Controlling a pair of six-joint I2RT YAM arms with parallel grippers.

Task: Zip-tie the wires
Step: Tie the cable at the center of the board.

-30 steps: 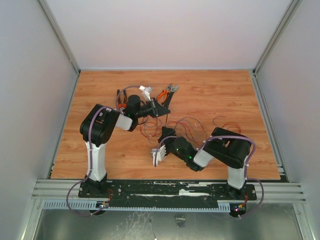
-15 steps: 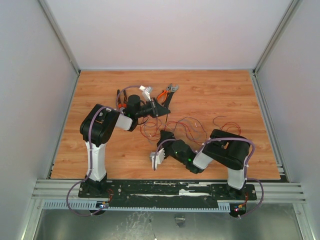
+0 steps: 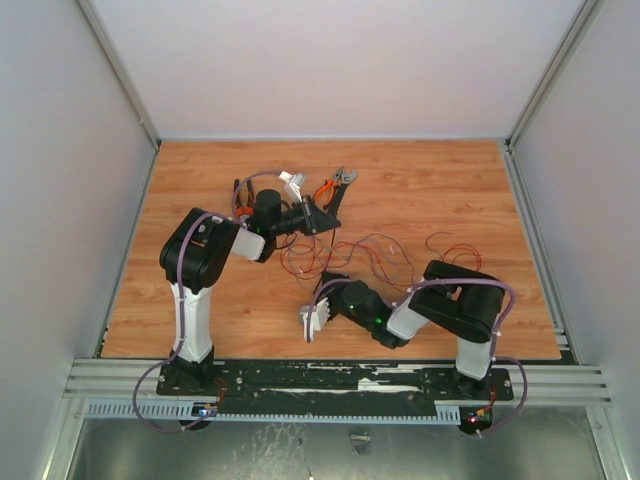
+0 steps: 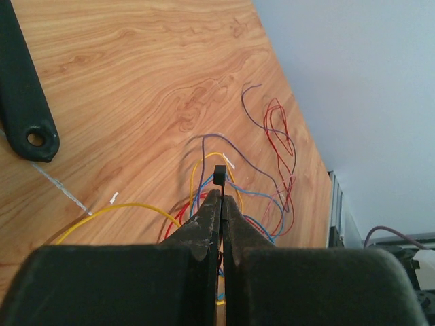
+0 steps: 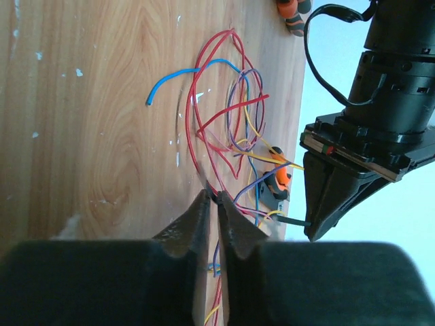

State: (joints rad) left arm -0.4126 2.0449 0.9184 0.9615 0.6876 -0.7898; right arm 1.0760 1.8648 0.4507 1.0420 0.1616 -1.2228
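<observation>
The wires lie in a loose tangle of red, yellow, blue and purple loops mid-table. My left gripper hovers at their far left edge, shut on the zip tie, whose black head pokes out past the fingertips. In the right wrist view the zip tie sticks out of that gripper's tip as a short black strip. My right gripper sits low at the near edge of the wires, its jaws closed to a narrow slit with red strands pinched at the tips.
Orange-handled pliers lie at the back, behind the left gripper, with a black bar beside them. A second orange-handled tool rests further left. White walls enclose the wooden table on three sides.
My right gripper has slid a little toward the near left and its jaws have closed from wide apart onto the wires. The left arm has not moved.
</observation>
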